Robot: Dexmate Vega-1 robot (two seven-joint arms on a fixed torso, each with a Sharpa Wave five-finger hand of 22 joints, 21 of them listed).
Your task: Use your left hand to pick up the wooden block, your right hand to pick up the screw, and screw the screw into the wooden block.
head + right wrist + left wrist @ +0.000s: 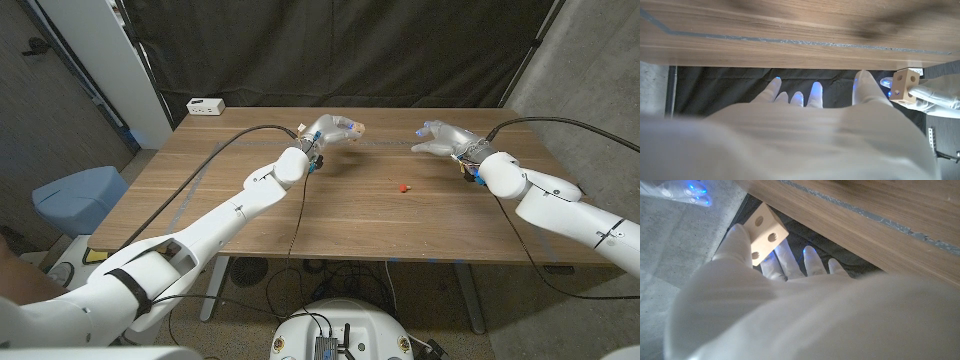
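Power strip point(205, 105): white, at the table's far left corner, well apart from both hands.
Table point(250, 225): wooden, plank grain running left to right, dark curtain behind the far edge.
Left arm point(200, 230): white, reaching from the bottom left corner across the table, black cable running along it.
Left hand point(325, 133): raised over the table's far middle, gripping the wooden block; in the left wrist view point(755, 305), the block pinched between thumb and fingertips.
Wooden block point(351, 128): pale cube at the left hand's fingertips, off the table; in the left wrist view point(765, 232), round holes visible on two faces; in the right wrist view point(905, 87), seen held beside the right hand's fingers.
Screw point(403, 187): small red-orange piece lying on the table between the two hands, nearer the right one, touching neither.
Right hand point(445, 140): hovering above the far right part of the table, fingers spread, holding nothing; same in the right wrist view point(810, 115).
Right arm point(560, 205): white, coming in from the bottom right.
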